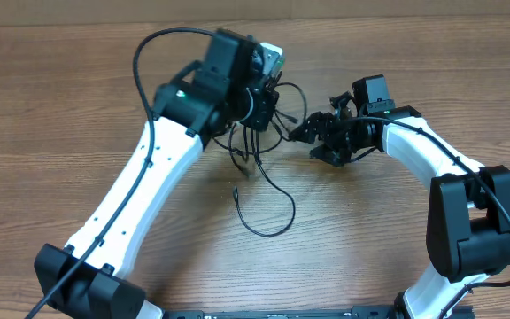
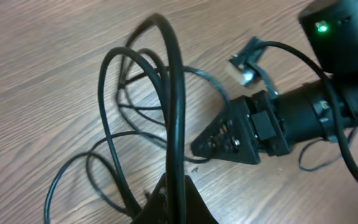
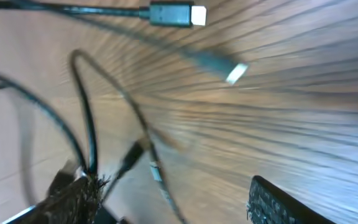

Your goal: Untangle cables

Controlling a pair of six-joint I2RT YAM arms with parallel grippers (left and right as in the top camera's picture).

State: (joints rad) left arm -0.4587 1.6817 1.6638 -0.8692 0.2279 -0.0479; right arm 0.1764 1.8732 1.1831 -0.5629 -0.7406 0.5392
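Note:
The cables (image 1: 259, 151) are thin black cords tangled at the table's centre; one loop trails toward the front and ends in a small plug (image 1: 235, 190). My left gripper (image 1: 257, 102) is above the tangle's far side. In the left wrist view it (image 2: 178, 202) is shut on a cable (image 2: 178, 112) that arches up in a loop, with more loops (image 2: 114, 149) on the wood. My right gripper (image 1: 311, 133), also in the left wrist view (image 2: 232, 135), is at the tangle's right side. Its fingers (image 3: 173, 202) are partly open, with cords (image 3: 89, 124) passing its left finger. A silver-tipped plug (image 3: 174, 14) lies beyond.
The wooden table (image 1: 397, 239) extends around the tangle. A second silver-tipped plug (image 3: 229, 70) shows blurred in the right wrist view. The thicker arm cable (image 1: 149, 53) loops above my left arm. Both arms (image 1: 140, 195) (image 1: 432, 155) flank the tangle.

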